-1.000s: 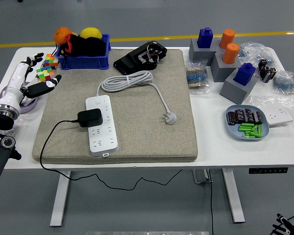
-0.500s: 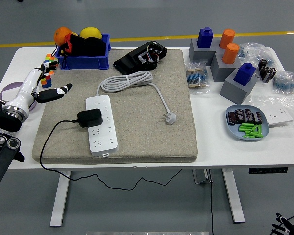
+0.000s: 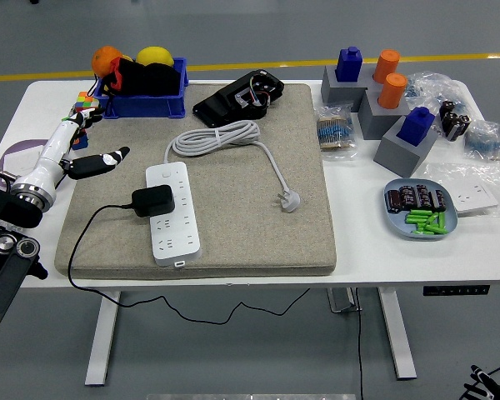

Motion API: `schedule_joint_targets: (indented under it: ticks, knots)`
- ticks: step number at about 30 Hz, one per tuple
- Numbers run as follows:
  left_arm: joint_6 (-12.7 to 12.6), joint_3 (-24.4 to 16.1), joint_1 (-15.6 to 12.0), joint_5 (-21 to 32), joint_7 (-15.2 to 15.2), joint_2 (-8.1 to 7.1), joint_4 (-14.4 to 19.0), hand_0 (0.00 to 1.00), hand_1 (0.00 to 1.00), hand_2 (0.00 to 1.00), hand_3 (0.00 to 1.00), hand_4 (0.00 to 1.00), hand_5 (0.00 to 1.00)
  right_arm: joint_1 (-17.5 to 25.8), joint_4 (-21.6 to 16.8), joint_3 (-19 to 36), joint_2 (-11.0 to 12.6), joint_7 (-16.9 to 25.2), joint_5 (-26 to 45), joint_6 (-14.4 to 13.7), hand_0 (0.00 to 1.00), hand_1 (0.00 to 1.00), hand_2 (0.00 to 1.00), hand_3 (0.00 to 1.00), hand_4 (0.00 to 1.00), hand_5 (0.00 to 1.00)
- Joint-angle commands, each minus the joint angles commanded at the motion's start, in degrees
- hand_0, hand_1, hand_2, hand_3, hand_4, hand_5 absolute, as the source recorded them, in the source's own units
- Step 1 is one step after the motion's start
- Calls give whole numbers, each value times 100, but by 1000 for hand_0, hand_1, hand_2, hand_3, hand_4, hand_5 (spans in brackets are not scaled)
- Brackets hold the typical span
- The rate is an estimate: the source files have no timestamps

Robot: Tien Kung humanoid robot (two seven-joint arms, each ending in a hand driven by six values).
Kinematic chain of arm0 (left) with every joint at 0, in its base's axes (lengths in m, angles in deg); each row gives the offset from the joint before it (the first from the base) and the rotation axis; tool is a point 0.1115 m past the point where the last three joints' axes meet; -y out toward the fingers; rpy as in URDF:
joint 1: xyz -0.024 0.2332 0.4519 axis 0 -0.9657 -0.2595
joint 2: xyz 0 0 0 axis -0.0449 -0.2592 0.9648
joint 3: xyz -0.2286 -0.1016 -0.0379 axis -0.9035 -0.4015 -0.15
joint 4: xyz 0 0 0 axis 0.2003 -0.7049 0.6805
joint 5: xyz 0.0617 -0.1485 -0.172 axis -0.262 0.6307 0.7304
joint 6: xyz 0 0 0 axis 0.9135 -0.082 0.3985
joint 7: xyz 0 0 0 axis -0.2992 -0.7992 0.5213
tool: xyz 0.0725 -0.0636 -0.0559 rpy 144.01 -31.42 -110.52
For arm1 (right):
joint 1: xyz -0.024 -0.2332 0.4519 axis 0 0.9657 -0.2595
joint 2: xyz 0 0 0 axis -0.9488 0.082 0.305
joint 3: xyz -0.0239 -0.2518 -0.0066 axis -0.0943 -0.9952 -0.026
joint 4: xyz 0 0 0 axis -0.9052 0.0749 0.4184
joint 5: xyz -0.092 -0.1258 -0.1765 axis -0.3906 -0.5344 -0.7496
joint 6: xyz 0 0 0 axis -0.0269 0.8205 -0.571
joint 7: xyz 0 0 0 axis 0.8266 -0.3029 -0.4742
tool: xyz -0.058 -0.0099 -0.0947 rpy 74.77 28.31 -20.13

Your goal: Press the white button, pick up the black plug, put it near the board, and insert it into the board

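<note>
From my seat, the left hand (image 3: 77,150) hangs over the white table (image 3: 33,100) just off the left edge of the grey mat (image 3: 233,217), its fingers loosely spread and holding nothing; the black thumb reaches past the mat's edge while the pale fingers point up at the colour cubes (image 3: 85,103) beyond it. The forearm slants down to the picture's left edge, where dark joints are cut off. On the mat's left half lies the white power strip (image 3: 174,212), running lengthwise toward the near edge, and the black plug (image 3: 153,200) sits seated in its left side, its black cord (image 3: 87,242) looping off the mat's left and under the table. I can just make out a small button at the strip's near end. The strip's own grey cable (image 3: 221,137) coils behind it and ends in a loose white plug (image 3: 290,200) mid-mat, with bare mat around it. Right of the mat, blocks, bags and a battery tray (image 3: 421,210) crowd the table. My right arm shows only its fingers, in the bottom right corner
</note>
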Motion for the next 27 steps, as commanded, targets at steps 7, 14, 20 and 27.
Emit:
schedule_joint_targets:
  ticks: [7, 14, 20, 27]
  knots:
    - [12, -73, -55, -4, -19, 26, 7, 924, 952, 907, 891, 797, 206, 20, -15, 25, -18, 4, 1, -2, 724, 605, 551, 666, 738, 494]
    - [25, -113, -63, -8, -30, 27, 29, 924, 952, 907, 885, 796, 203, 18, -19, 65, -28, -10, -11, 8, 724, 604, 551, 666, 738, 494]
    - [23, -204, -91, -30, -48, 79, 62, 924, 952, 906, 883, 795, 193, 12, -23, 107, -29, -27, -22, 17, 724, 606, 551, 667, 738, 494]
    - [-8, -223, -111, -4, -180, 109, 75, 924, 951, 905, 880, 795, 190, -23, -20, 86, -27, -49, 6, 34, 724, 606, 551, 666, 738, 494]
